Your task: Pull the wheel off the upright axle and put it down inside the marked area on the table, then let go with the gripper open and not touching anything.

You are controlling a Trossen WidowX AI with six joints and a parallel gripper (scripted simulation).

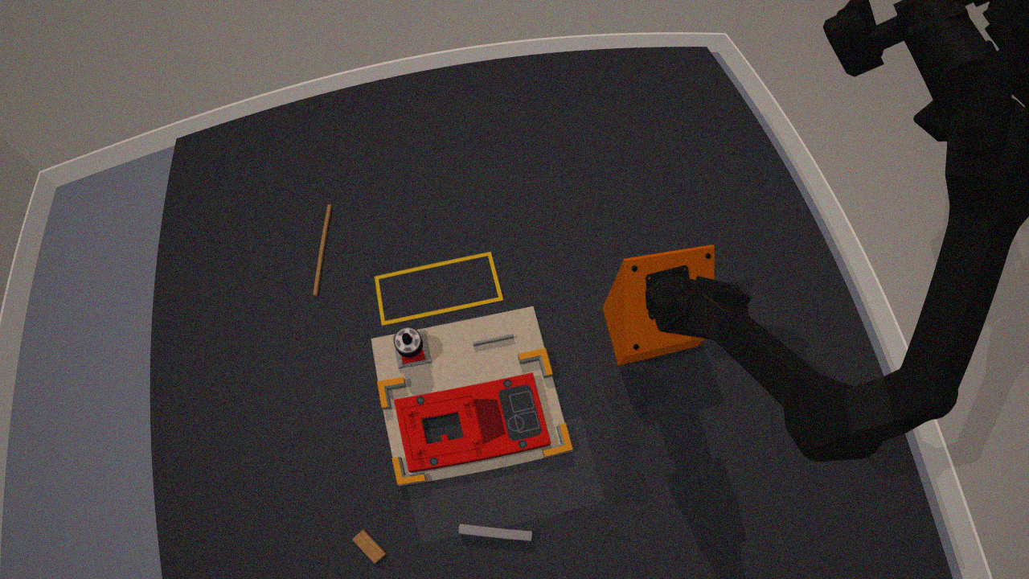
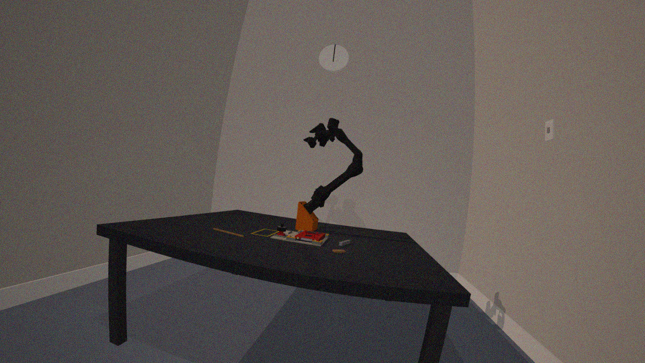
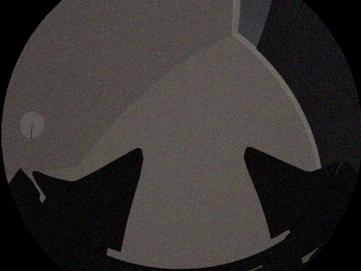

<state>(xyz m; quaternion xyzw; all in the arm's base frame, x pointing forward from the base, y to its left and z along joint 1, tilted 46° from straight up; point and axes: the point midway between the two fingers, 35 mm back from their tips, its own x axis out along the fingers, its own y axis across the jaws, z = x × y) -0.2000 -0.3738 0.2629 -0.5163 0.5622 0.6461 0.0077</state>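
Note:
The wheel (image 1: 416,344) (image 2: 281,229), black with a light spoked face, sits on the upright axle (image 1: 407,338) over a small red and grey base at one corner of the pale board (image 1: 453,363). The axle's dark tip shows at the wheel's centre. The marked area is a yellow outline (image 1: 432,264) on the table just beyond the board's edge nearest the wheel. My gripper (image 2: 307,135) (image 3: 195,153) is open, with nothing between its fingers. It is raised high above the table, far from the wheel, and points towards the walls.
A red chassis (image 1: 466,446) lies on the board between orange corner brackets (image 1: 391,383); a thin grey rod (image 1: 494,340) lies beside it. A long wooden stick (image 1: 322,249), wooden block (image 1: 369,546) and pale bar (image 1: 494,531) lie on the table. The arm's orange base (image 1: 624,317) stands beside the board.

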